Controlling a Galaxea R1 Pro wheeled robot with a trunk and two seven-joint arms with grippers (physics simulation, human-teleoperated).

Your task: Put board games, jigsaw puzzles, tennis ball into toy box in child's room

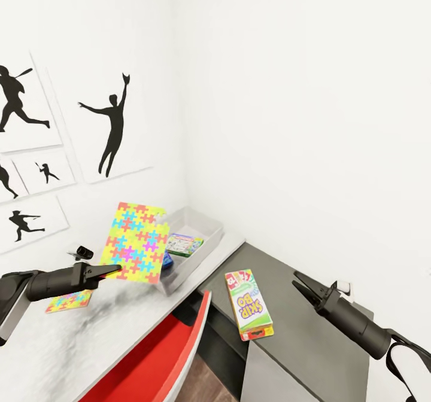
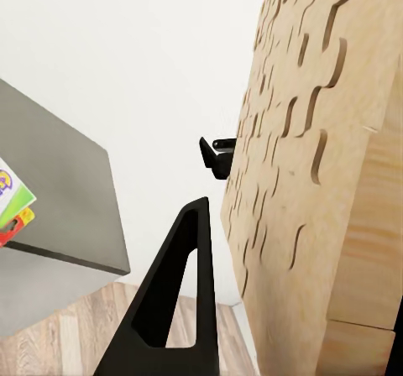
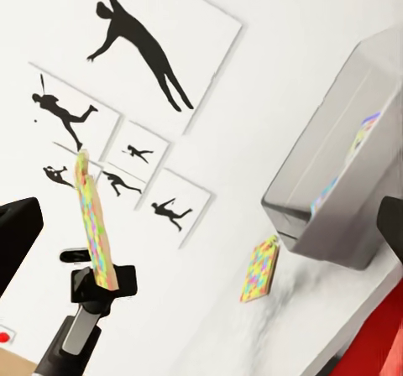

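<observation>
My left gripper (image 1: 114,269) is shut on the lower edge of a jigsaw puzzle (image 1: 134,243), holding it upright above the table (image 1: 90,342), just beside the toy box (image 1: 209,225). In the left wrist view one black finger (image 2: 172,300) lies against the puzzle's wooden back (image 2: 327,183). The toy box holds a colourful pale board game (image 1: 184,243) and a small blue one (image 1: 167,261). A second jigsaw puzzle (image 1: 69,301) lies flat on the table. The SKIP-BO board game (image 1: 248,312) rests on a lower dark grey top (image 1: 311,354). My right gripper (image 1: 297,282) hovers open right of it, empty.
A red chair (image 1: 161,360) is tucked under the table's front edge. A small black camera (image 1: 84,251) sits on my left arm's wrist. White walls meet in a corner behind the toy box, with silhouette pictures (image 1: 114,124) on the left wall.
</observation>
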